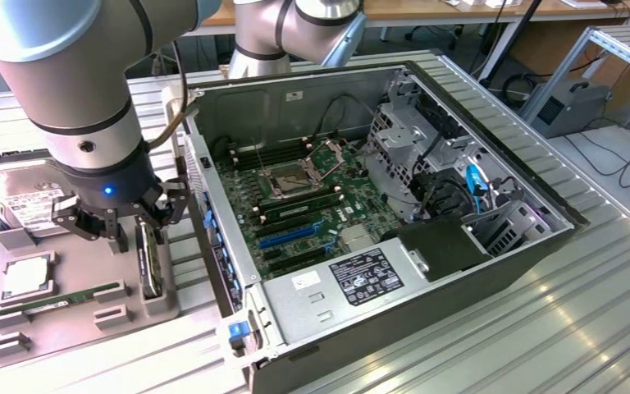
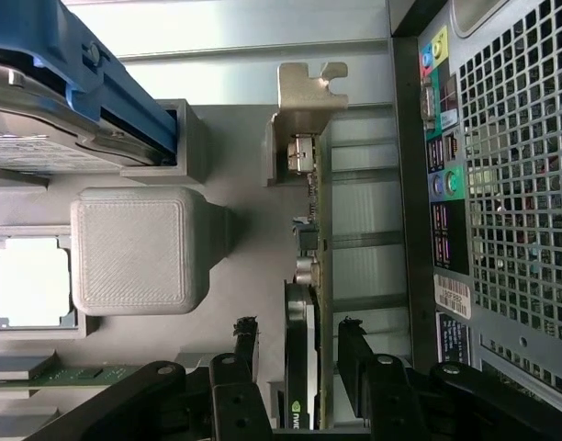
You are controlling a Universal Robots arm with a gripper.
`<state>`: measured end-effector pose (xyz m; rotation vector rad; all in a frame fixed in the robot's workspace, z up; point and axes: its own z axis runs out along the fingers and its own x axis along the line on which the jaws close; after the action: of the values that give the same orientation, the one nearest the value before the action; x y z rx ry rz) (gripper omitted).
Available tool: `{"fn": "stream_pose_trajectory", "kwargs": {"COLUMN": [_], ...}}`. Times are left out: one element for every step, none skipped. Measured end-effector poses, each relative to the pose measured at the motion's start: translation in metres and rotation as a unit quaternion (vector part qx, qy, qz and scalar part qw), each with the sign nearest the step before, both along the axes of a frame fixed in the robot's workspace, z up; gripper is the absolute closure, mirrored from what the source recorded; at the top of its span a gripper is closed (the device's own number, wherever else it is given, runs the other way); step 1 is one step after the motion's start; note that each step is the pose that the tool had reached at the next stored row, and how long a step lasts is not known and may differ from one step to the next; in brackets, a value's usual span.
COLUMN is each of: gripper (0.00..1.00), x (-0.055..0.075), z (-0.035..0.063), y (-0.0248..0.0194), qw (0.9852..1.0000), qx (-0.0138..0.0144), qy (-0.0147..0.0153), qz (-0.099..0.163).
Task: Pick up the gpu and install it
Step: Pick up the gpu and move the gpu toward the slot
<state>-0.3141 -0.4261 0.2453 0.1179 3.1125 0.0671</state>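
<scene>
Right now the gripper (image 2: 299, 338) hangs with its black fingers (image 2: 247, 342) spread on either side of the gpu (image 2: 304, 299), which stands on edge in the ribbed gray plastic tray (image 1: 75, 316) beside the open computer case (image 1: 293, 103): thin dark board, black cooler, silver bracket

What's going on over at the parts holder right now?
The arm's claw is open and straddles the gpu, which stands on edge in the grey holder beside the open computer case. Its fingers sit either side of the card, not closed on it. The card is not yet lifted.
</scene>
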Motion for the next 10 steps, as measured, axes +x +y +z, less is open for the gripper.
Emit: {"fn": "stream_pose_trajectory", "kwargs": {"gripper": [0.52,0.52,0.52,0.52,0.52,0.52,0.52,0.52,0.52,0.52], "x": [0.0,0.0,0.0,0.0,0.0,0.0,0.0,-0.0001,0.0,0.0], "z": [0.0,0.0,0.0,0.0,0.0,0.0,-0.0002,-0.0001,0.0,-0.0001], "y": [0.0,0.0,0.0,0.0,0.0,0.0001,0.0004,0.0013,0.0024,0.0035], "qw": [1.0,1.0,1.0,1.0,1.0,1.0,1.0,1.0,1.0,1.0], "qx": [0.0,0.0,0.0,0.0,0.0,0.0001,0.0001,0.0,0.0,0.0], "qy": [0.0,0.0,0.0,0.0,0.0,-0.0001,-0.0001,-0.0001,0.0,0.0], "qz": [0.0,0.0,0.0,0.0,0.0,0.0,0.0,0.0,0.0,0.0]}}
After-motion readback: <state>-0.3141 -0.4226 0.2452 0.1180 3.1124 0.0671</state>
